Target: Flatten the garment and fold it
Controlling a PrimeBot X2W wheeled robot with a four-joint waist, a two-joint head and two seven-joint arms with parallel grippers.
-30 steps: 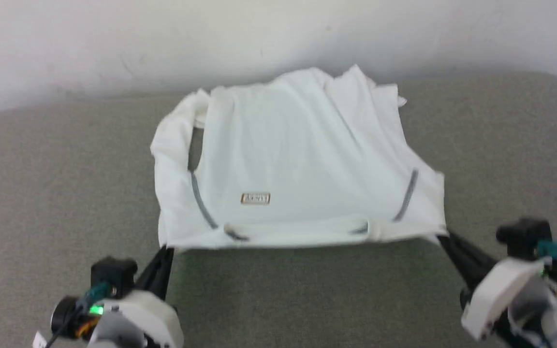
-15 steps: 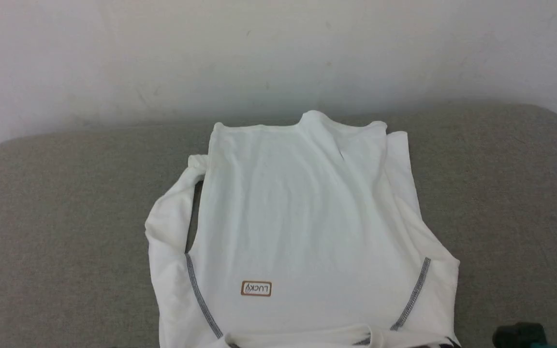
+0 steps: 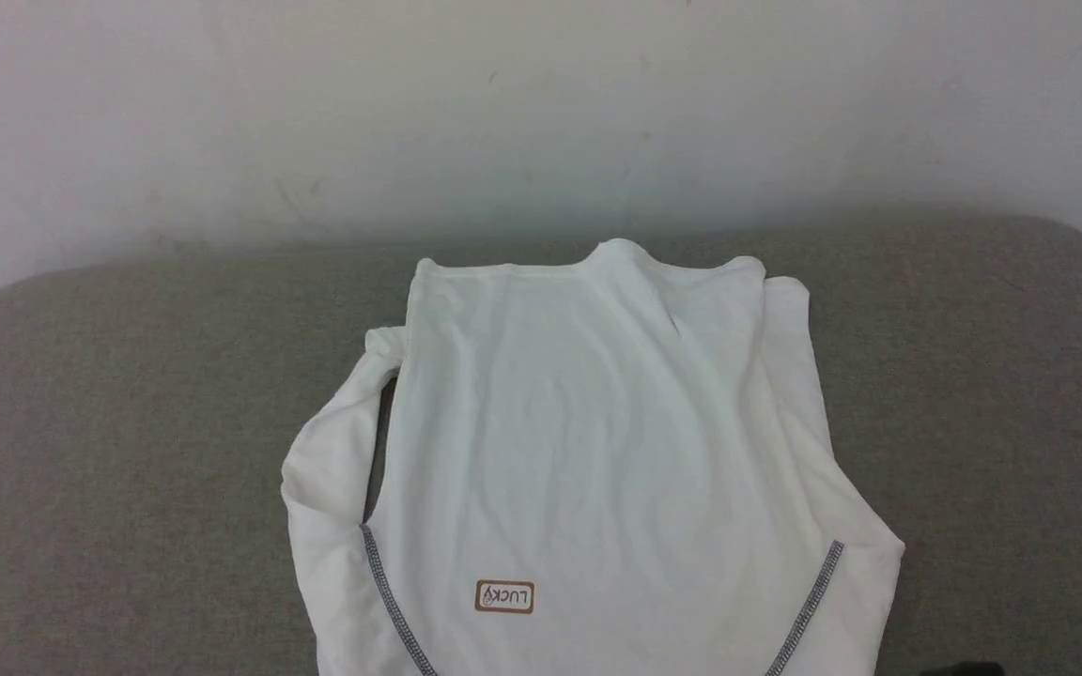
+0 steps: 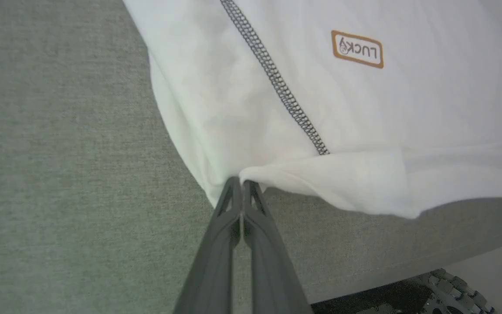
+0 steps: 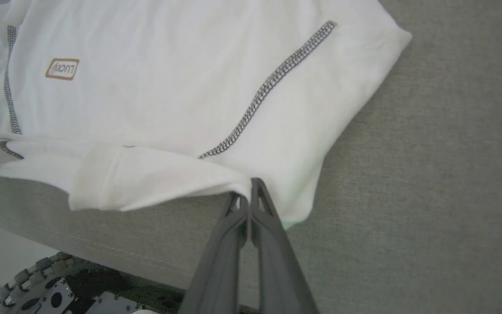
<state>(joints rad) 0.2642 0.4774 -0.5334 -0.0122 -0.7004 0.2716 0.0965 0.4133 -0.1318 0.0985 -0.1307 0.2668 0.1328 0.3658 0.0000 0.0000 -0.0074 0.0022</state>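
The white garment point(image 3: 597, 451) lies spread on the grey cushion point(image 3: 128, 422), its body reaching toward the far wall, grey seams running diagonally near both shoulders. Its brown-bordered LUCKY patch point(image 3: 504, 597) sits near the bottom left. In the left wrist view my left gripper point(image 4: 241, 183) is shut on the garment's near edge point(image 4: 320, 179), beside a grey seam point(image 4: 277, 83). My right gripper point(image 5: 247, 187) is shut on the garment's other near corner point(image 5: 216, 174) in the right wrist view, where the near edge hangs slightly lifted off the cushion.
A pale wall point(image 3: 541, 113) rises behind the cushion. The cushion's front edge point(image 5: 81, 248) drops to my wheeled base point(image 5: 37, 283). Bare cushion lies on both sides of the garment point(image 3: 992, 422).
The head camera has tilted up, so both grippers left its picture. The garment has been drawn toward me and stretched out longer and flatter, its crumpled far end now smooth.
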